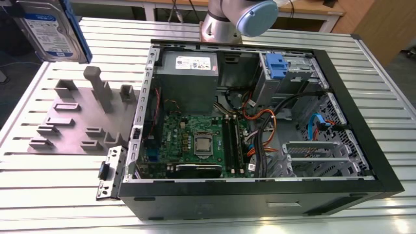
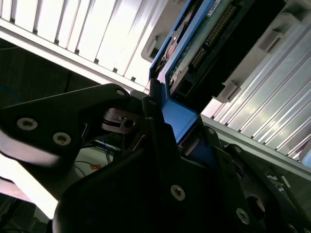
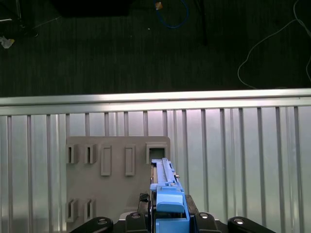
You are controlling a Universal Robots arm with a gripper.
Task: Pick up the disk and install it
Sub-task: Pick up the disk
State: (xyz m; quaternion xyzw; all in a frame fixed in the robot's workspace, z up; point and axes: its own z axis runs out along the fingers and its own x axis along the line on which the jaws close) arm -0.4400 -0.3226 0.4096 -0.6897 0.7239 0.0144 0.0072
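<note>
The disk [image 1: 48, 29] hangs in the air at the exterior view's upper left, above the table, showing its silver face with a white-and-blue label inside a blue carrier. In the first wrist view the disk [image 3: 163, 175] is seen edge-on, over the grey slotted holder [image 3: 116, 179]. My gripper [image 3: 170, 217] is shut on the carrier's blue end tab. The second wrist view shows the same grip: black fingers [image 2: 112, 104] clamp the blue tab [image 2: 177, 119], and the disk [image 2: 204, 43] extends away from the gripper [image 2: 170, 127].
An open computer case [image 1: 364, 146] lies on the slatted metal table [image 1: 383, 83], with motherboard, cables and a drive bay holding another blue carrier [image 1: 276, 66]. The grey slotted holder [image 1: 78, 117] sits to the case's left in the exterior view. The arm's base [image 1: 237, 19] stands behind the case.
</note>
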